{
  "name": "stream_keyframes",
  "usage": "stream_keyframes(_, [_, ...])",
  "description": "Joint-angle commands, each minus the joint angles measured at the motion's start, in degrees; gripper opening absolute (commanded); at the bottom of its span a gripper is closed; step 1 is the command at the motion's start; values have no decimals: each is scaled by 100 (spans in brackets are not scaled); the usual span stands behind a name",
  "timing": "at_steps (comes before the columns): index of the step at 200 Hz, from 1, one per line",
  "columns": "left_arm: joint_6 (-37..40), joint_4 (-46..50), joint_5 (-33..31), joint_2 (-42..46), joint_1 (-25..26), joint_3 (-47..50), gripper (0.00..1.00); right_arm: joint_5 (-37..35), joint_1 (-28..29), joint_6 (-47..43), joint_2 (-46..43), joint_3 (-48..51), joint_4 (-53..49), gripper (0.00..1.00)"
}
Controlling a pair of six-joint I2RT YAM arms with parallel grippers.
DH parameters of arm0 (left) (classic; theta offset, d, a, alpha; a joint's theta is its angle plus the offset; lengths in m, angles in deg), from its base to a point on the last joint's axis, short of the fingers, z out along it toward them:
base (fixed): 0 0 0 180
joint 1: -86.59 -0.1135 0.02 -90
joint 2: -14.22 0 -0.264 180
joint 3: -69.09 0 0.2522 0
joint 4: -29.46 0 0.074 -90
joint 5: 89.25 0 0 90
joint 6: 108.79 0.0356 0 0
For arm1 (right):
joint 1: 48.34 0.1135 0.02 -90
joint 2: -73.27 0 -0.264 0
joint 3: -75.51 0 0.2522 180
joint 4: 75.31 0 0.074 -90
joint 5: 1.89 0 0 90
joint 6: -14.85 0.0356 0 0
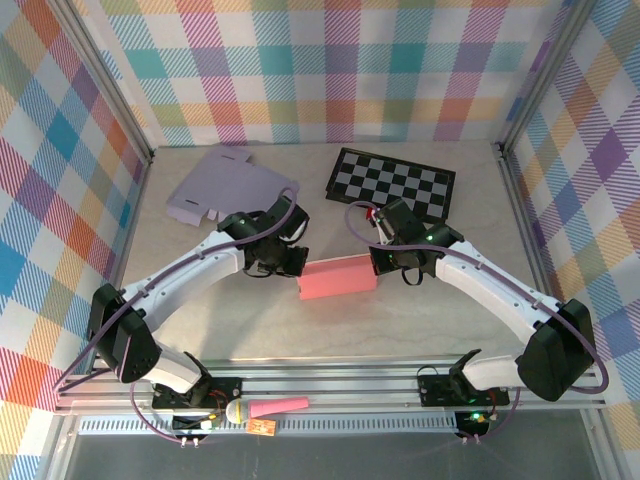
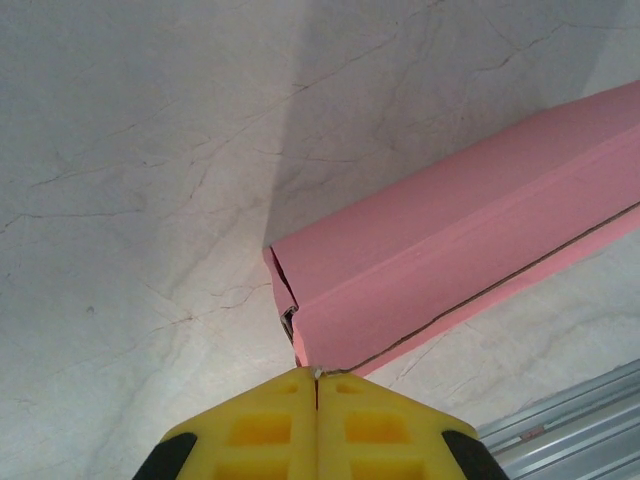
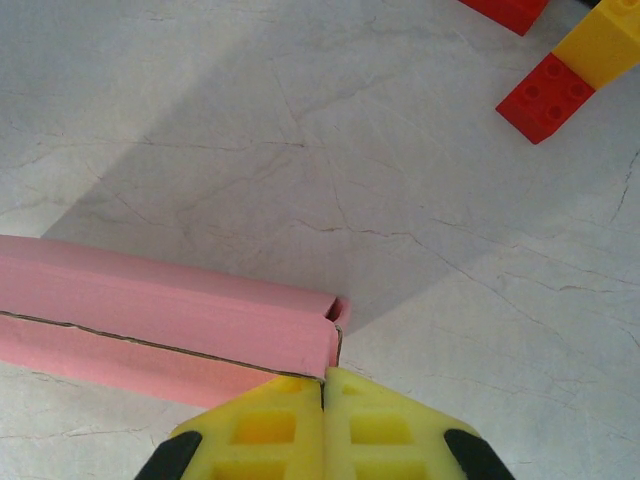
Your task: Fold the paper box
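Observation:
The paper box [image 1: 338,277] is a long pink folded box, held between my two arms at the middle of the table. My left gripper [image 1: 297,265] is at its left end. In the left wrist view the yellow fingers [image 2: 260,430] are shut, and the left gripper [image 2: 317,375] pinches the lower corner of the box [image 2: 470,230], whose end flap stands slightly ajar. My right gripper [image 1: 378,262] is at the right end. The right wrist view shows the right gripper [image 3: 323,375] shut, its tips nipping the bottom edge of the box [image 3: 150,310] at the corner.
A flat lilac cardboard blank [image 1: 225,185] lies at the back left and a black-and-white checkerboard [image 1: 392,183] at the back right. Red [image 3: 545,95] and yellow [image 3: 605,40] bricks lie beyond the right gripper. A pink-handled tool [image 1: 265,408] rests on the front rail.

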Motion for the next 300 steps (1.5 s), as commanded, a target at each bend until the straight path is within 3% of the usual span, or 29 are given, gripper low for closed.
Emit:
stream_keyframes(1, [-424,60,222,-101,47,-183,0,26,38,78,30,-84,-93,0])
stream_keyframes(70, [-855,139,421,-243,39,-383,0,56,40,76,13,-61,-93,0])
stream_keyframes(227, [-476,-96,237,20,37,382,0,26,159,63,-365,444,183,0])
stream_keyframes(257, [-436,-88,230,28,38,365,0,9,149,910,-593,161,-315,26])
stream_keyframes(272, [-424,-89,222,37,34,355,0,-17,133,1740,-734,-38,-638,41])
stream_keyframes(300, [-417,-89,239,24,41,338,0,207,82,3593,-1089,-66,-603,58])
